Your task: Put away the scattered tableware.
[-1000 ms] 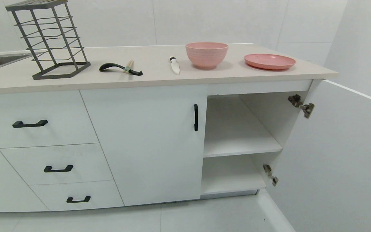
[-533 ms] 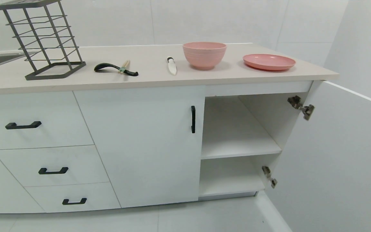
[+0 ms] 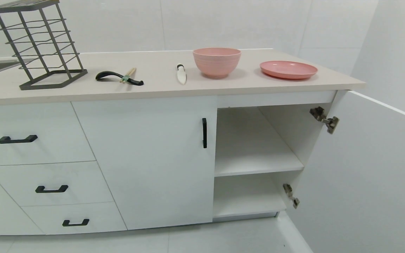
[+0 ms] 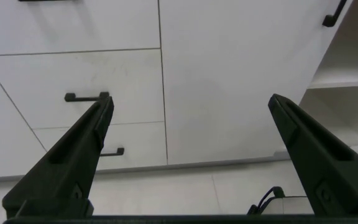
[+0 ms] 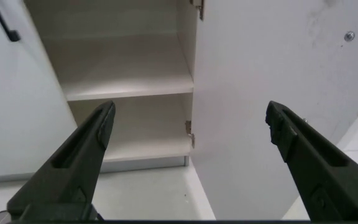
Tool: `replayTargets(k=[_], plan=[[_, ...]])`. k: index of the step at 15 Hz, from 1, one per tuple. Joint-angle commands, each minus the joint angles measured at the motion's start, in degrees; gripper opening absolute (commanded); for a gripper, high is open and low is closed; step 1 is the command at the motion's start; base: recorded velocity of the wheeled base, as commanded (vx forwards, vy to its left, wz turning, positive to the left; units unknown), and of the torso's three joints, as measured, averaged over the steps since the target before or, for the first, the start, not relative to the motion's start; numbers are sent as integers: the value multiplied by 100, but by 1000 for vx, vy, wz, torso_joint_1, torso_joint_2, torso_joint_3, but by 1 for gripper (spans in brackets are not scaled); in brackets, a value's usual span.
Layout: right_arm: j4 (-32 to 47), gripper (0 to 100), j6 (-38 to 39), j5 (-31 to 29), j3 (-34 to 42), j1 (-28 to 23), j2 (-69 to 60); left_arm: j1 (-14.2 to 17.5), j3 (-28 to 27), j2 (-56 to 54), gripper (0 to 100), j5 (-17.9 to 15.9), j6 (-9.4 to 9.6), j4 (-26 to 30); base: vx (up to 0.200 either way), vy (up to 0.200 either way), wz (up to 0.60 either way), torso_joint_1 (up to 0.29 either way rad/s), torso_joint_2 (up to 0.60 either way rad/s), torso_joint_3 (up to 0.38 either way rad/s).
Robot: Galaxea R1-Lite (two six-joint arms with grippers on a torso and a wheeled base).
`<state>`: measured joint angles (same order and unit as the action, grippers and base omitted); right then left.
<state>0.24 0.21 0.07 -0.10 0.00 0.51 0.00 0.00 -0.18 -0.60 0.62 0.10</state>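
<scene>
Left tool (image 4: 189,98) and right tool (image 5: 189,106) hang released before the cabinet (image 3: 251,154); best raise one to the bowl (image 3: 216,62) at twelve o'clock, pinching its rim.

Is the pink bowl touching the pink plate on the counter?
Apart. The head view shows a bare strip of countertop between the pink bowl and the pink plate, so their rims do not meet.

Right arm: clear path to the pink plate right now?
Probably yes. The plate lies uncovered near the counter's right end; the open right pincer sits low facing the cupboard shelves, so it must rise first.
</scene>
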Motion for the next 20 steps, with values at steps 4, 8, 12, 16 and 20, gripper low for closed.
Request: replayTargets(k=[4,8,12,16,20], plan=[[11,100,-3,-7,1,0,19,0,0,18,100,7,-9,-10,100,0,0,2,2,-2],[11,100,-3,-7,1,0,19,0,0,18,100,7,-9,-1,0,-150,0,2,1,4],[11,100,-3,-7,1,0,19,0,0,18,100,25,-62,-10,0,0,0,0,0,0],[11,100,-3,-7,1,0,19,0,0,18,100,25,-80,-10,100,0,0,1,2,4],[2,100,-12,-16,1,0,19,0,0,18,100,33,-97,-10,50,0,0,-2,-2,1]])
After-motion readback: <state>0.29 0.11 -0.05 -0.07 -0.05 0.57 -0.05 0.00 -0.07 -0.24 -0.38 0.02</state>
